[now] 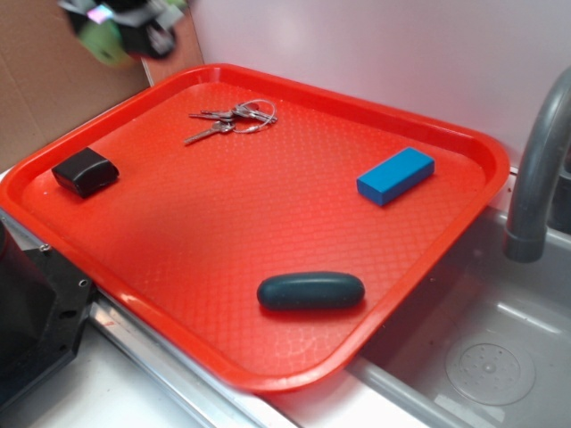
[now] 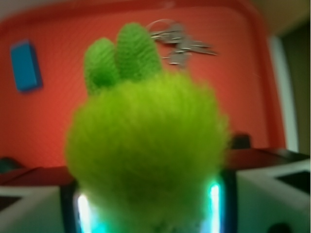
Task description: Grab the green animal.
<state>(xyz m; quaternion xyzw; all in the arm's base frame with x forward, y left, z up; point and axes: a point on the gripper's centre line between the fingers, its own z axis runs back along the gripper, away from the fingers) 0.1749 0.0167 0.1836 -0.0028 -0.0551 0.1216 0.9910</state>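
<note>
- green animal (image 2: 146,145): fuzzy yellow-green body, brighter green knitted parts
- tray (image 1: 446,241): bright red with a fine diamond-grid texture
- block (image 1: 395,175): solid blue
- oval object (image 1: 310,291): smooth dark teal
- small box (image 1: 85,171): plain black
- keys (image 1: 234,119): silvery metal
- faucet (image 1: 535,169): grey
- tool (image 1: 125,25): black with white, blurred

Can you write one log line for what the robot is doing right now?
pincer: shut on green animal | height: lifted above red tray | left on tray: keys
</note>
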